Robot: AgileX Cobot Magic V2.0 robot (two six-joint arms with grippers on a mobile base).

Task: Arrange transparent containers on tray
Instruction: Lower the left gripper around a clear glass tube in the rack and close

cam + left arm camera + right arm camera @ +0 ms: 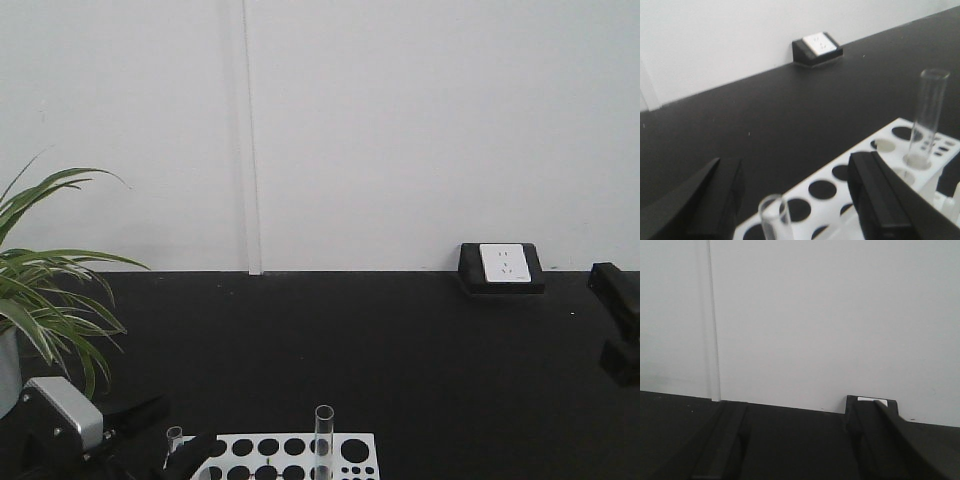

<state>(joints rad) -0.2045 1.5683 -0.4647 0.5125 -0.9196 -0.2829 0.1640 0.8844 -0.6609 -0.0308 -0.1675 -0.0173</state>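
- Two test tubes are in sight, and both stand in the white holed rack at the near edge of the counter. Neither is on a tray.
- One, the standing tube, is upright in a hole toward the rack's middle, with nothing touching it.
- The other, the shorter tube, is at the rack's left end, with its rim between the fingers of the left gripper. Those fingers are spread wide on either side of it, and I see no contact with the glass.
- Over by the counter's right edge, the right gripper faces the wall. Its fingers are parted with nothing between them.
- No view shows the yellow tray, so I cannot tell where it lies or whether anything is already on it.
- Judging by this, the work looks early. The left fingers have yet to close on the shorter tube, lift it clear of its hole and carry it to the tray. The standing tube then needs the same.
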